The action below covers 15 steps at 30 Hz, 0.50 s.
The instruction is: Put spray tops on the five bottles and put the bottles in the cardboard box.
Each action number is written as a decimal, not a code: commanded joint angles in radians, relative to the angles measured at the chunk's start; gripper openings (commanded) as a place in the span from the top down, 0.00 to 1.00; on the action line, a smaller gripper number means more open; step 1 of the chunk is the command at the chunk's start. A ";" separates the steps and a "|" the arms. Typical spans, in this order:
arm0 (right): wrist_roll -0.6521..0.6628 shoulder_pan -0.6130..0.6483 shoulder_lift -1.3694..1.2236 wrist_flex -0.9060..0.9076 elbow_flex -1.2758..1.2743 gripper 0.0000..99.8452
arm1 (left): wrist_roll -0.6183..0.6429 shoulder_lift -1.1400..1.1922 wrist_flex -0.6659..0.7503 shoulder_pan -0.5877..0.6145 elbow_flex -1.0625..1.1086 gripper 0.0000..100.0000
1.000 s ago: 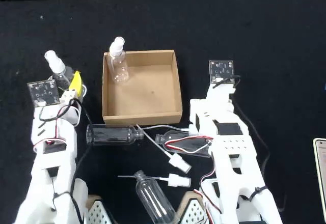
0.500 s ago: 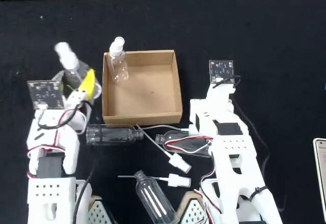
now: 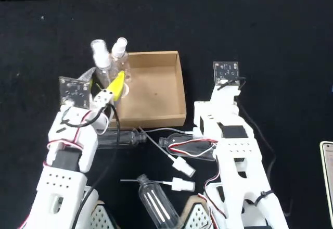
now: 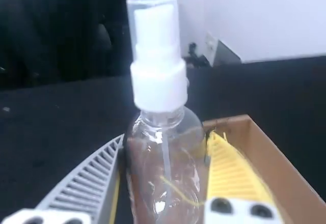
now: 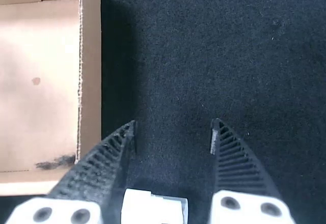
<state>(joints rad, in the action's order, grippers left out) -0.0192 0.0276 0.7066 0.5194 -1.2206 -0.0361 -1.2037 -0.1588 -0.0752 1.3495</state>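
I am pinching a capped bottle [image 4: 163,183] by its body in the left gripper [image 3: 105,81], between the grey and yellow fingers. I am keeping it upright so its white spray top [image 4: 155,56] is riding free above them. I am holding it raised at the left wall of the cardboard box [image 3: 145,119], near the far corner. From there, I judge, it can go down beside the other capped bottle [image 3: 122,67] standing inside that corner.

The right gripper [image 5: 174,127] is hanging spread and empty over the black table [image 3: 270,41], just right of the box. That is keeping it out of the left arm's way.

On the near side, three uncapped bottles are lying down. One [image 3: 125,138] is along the box's near wall, one [image 3: 182,144] is partly under the right arm's wires, and one [image 3: 156,200] is nearest me. Three loose spray tops [image 3: 183,165] [image 3: 183,185] are lying between them, so I am judging the job under halfway.
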 commanded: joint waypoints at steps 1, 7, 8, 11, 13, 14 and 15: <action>0.005 0.014 0.051 0.000 0.030 0.79 | -0.008 0.061 0.091 -0.013 -0.012 0.86; 0.005 0.014 0.051 0.000 0.030 0.79 | -0.008 0.199 0.204 0.008 -0.010 0.86; 0.005 0.012 0.051 0.000 0.030 0.79 | -0.008 0.222 0.221 0.008 -0.010 0.86; 0.005 0.012 0.051 0.000 0.030 0.79 | -0.008 0.281 0.255 0.008 -0.010 0.86; 0.005 0.012 0.051 0.000 0.030 0.79 | -0.008 0.316 0.282 0.008 -0.010 0.86; 0.005 0.012 0.051 0.000 0.030 0.79 | -0.009 0.331 0.293 0.008 -0.010 0.86; 0.005 0.012 0.051 0.000 0.030 0.79 | -0.009 0.347 0.304 0.008 -0.010 0.86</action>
<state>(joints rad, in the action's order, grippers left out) -0.0192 0.0276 0.7066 0.5194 -1.2206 -0.0361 -0.8846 0.0944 -0.0783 1.3495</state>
